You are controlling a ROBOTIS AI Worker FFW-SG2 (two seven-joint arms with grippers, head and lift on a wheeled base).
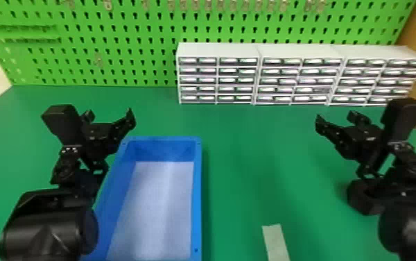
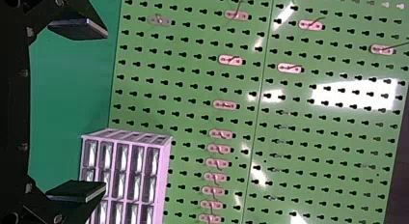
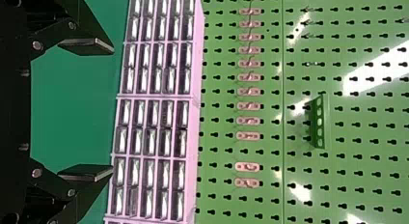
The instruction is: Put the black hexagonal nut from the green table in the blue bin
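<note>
The blue bin (image 1: 197,194) stood on the tabletop (image 1: 252,156), left of centre. The left gripper (image 1: 109,116) hung near its far left corner, the right gripper (image 1: 335,118) toward the right edge, both with fingers wide apart.

Blue bin (image 1: 197,194) cut off, head view btm, pale strip (image 1: 276,241) ditto

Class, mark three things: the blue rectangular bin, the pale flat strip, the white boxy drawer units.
Blue rectangular bin (image 1: 197,194): head view, on its right rim.
Pale flat strip (image 1: 276,241): head view, near its visible middle.
White boxy drawer units (image 1: 217,50): head view, top of the leftmost unit.
</note>
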